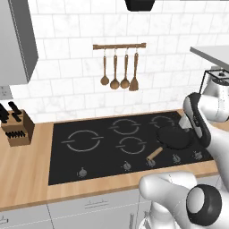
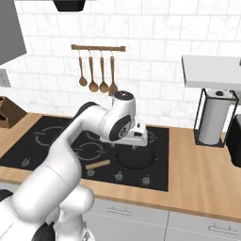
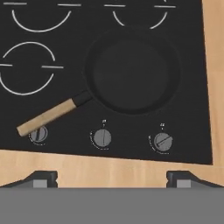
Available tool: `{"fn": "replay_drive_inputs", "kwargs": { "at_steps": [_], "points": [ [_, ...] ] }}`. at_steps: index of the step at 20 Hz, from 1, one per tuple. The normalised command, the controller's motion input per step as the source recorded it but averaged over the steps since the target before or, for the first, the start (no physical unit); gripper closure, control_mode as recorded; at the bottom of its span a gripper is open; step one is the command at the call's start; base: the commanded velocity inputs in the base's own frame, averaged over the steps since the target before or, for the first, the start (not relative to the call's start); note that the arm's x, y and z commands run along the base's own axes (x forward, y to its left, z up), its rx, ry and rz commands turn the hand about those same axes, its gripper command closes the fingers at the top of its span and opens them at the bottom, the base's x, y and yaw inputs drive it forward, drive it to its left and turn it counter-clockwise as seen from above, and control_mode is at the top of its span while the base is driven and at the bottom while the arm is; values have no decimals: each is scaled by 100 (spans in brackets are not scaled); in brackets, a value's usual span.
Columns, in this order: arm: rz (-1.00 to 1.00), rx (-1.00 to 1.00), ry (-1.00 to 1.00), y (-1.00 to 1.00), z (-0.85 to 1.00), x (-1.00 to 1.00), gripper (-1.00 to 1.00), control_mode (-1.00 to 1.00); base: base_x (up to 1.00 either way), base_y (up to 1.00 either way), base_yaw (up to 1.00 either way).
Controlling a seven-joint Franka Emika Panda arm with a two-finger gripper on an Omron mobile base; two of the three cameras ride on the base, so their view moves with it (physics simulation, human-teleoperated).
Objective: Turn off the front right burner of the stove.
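The stove (image 1: 102, 157) is a black glass cooktop with grey knobs along its front edge. A dark skillet (image 3: 131, 70) with a wooden handle (image 3: 46, 116) sits on the front right burner and hides its rings. My gripper (image 3: 112, 180) hangs open above the counter's front edge, fingertips (image 3: 42, 179) far apart, nothing between them. Just ahead of it lie three knobs: the left knob (image 3: 38, 134), the middle knob (image 3: 102, 138) and the right knob (image 3: 162, 141), whose line is turned diagonally. In the right base view the hand (image 2: 136, 136) hovers over the skillet (image 2: 134, 157).
A knife block (image 1: 17, 127) stands on the wooden counter at the left. Wooden utensils (image 1: 119, 67) hang on the tiled wall behind the stove. A paper towel holder (image 2: 214, 117) stands at the right under a grey shelf (image 2: 212, 70).
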Motion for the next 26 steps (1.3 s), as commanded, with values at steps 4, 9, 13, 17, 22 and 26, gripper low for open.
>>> {"fn": "replay_drive_inputs", "kwargs": {
  "at_steps": [4,9,13,17,22,26],
  "points": [
    [17,0,22,-10,-21,4,-100,-100,0,0,0],
    [33,-5,16,-44,-45,5,-100,-100,0,0,0],
    [38,-8,3,-57,-47,0,-100,-100,0,0,0],
    [25,-6,0,-11,-22,2,-100,-100,0,0,0],
    [12,0,0,0,-11,8,-100,-100,0,0,0],
    [13,0,0,0,-16,5,-100,-100,0,0,0]
  ]
}}
